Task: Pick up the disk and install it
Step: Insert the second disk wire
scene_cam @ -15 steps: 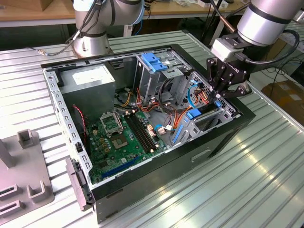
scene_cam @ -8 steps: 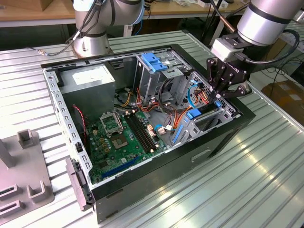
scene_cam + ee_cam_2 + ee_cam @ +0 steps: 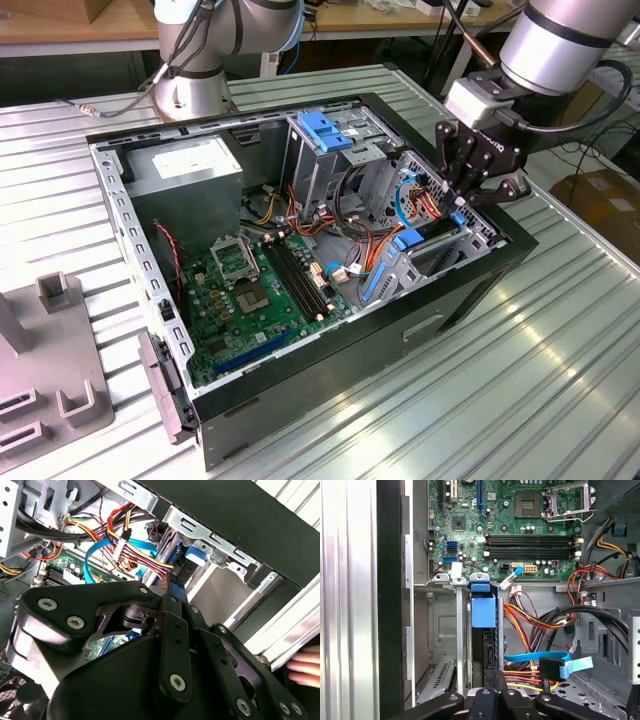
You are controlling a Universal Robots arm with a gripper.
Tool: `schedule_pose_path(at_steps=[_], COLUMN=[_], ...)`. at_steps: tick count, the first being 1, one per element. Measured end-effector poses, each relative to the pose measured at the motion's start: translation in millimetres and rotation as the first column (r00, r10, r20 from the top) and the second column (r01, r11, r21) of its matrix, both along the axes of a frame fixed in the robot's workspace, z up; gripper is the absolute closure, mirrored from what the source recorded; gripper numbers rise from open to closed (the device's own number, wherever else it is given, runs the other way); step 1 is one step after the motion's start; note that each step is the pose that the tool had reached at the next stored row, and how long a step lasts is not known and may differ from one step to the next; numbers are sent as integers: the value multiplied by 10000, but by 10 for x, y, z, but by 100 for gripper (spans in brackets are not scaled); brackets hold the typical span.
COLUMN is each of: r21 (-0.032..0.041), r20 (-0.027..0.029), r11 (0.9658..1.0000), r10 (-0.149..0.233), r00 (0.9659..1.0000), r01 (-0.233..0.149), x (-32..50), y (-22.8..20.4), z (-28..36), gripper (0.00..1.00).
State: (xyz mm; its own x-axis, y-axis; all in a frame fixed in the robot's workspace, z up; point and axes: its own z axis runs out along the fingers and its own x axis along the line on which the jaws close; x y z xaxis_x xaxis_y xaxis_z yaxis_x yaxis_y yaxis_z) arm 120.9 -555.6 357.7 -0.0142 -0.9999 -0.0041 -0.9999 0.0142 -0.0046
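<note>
The disk [image 3: 489,647] stands on edge in a narrow metal bay of the open computer case [image 3: 480,290], its blue bracket [image 3: 483,607] at the end nearest the motherboard. In the exterior view the disk [image 3: 437,232] sits low in the bay at the case's right end. My gripper [image 3: 458,208] reaches down into that bay from above. Its black fingers [image 3: 172,625] meet on the disk's thin blue-edged side [image 3: 175,582]. In the first wrist view the gripper [image 3: 490,677] is shut on the disk's dark edge.
Red, orange and blue cables [image 3: 540,657] crowd the space beside the bay. A green motherboard [image 3: 250,290], a grey power supply [image 3: 190,165] and a blue-handled cage [image 3: 325,130] fill the case. A grey fixture [image 3: 50,370] lies at the exterior view's left. A blurred hand [image 3: 305,667] shows outside the case.
</note>
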Motion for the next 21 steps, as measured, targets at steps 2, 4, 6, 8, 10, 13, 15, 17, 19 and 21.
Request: schedule_pose_path(at_steps=[2,4,6,8,10,13,15,17,19,21], r21=[10,11,14,59,76,80,115,129,158,168], r20=[0,-1,-2,-13,-14,-14,-14,-16,-16,-16], r11=[10000,10000,10000,10000,10000,10000,9999,9999,9999,9999], r10=[0,0,0,0,3,0,0,0,0,4], r00=[10000,10000,10000,10000,10000,10000,10000,10000,10000,10000], r01=[0,0,0,0,-2,0,0,0,1,-4], x=[0,0,-1,-25,-35,-36,-56,-89,-131,-151], y=[0,0,0,0,0,0,6,7,7,39], z=[24,58,76,77,97,177,216,217,220,279], gripper=[90,90,90,90,90,90,90,90,90,90])
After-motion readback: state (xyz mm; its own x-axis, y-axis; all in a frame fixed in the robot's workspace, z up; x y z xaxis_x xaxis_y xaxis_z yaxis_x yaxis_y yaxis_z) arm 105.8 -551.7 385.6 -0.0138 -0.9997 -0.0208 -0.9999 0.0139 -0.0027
